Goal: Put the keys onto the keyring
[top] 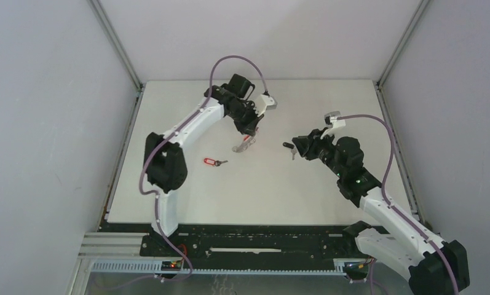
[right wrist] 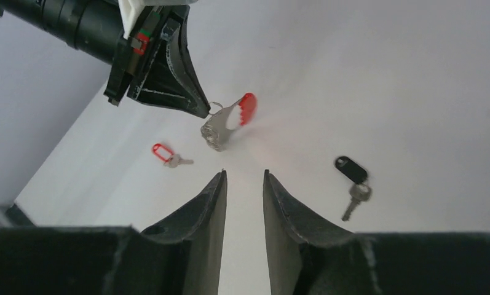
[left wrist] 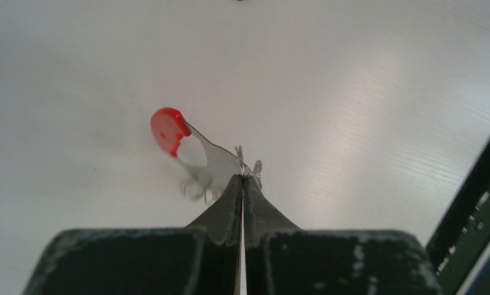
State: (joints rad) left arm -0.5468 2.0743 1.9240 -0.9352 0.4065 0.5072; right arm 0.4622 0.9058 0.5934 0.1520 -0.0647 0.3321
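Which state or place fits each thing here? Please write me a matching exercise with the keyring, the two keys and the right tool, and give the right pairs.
Things:
1. keyring
2. key with red tag
3. key with black head
4. right tool

States or places:
A. open, holding nothing
B. loose on the table, left of the keyring in the top view
C. pinched in the shut left tool
D. loose on the table, close to the right tool

Pairs: 1-C, 2-B, 3-D, 4-A
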